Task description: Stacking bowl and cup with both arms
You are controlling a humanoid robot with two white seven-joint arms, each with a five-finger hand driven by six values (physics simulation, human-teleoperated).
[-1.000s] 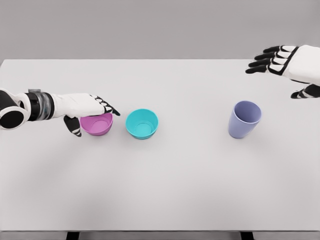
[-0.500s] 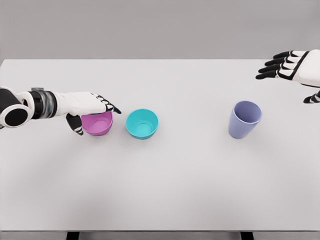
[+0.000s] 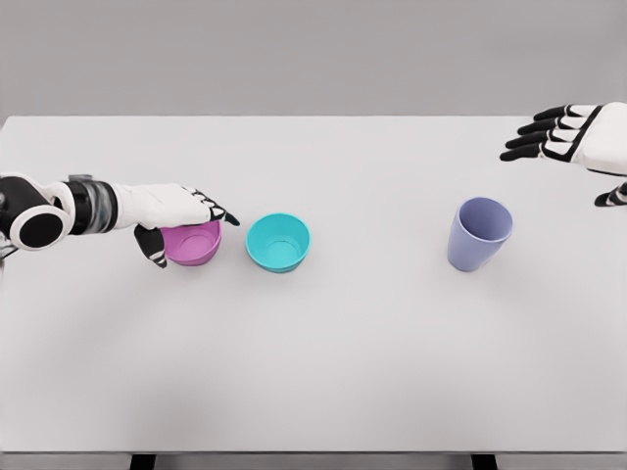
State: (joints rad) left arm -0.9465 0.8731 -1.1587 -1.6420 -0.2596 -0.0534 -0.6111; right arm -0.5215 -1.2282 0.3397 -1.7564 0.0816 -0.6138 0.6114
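Three vessels stand upright on the white table [image 3: 323, 362], none stacked. Item one: pink bowl [image 3: 191, 244], left of centre, mouth up. Item two: teal bowl [image 3: 278, 242], just beside the pink one on its right, a narrow gap between them, mouth up. Item three: lavender cup [image 3: 479, 233], well apart to the right, leaning slightly in this view, mouth up.

Left hand [image 3: 174, 211]: arm entering from the left edge, palm down over the pink bowl's far rim, fingers extended across the top with black tips reaching past its right side, thumb hanging down against the bowl's left wall. Whether the grip is actually closed on the bowl cannot be told.

Right hand [image 3: 573, 137]: at the right edge, above and beyond the cup, well clear of it, fingers loosely spread and holding nothing.
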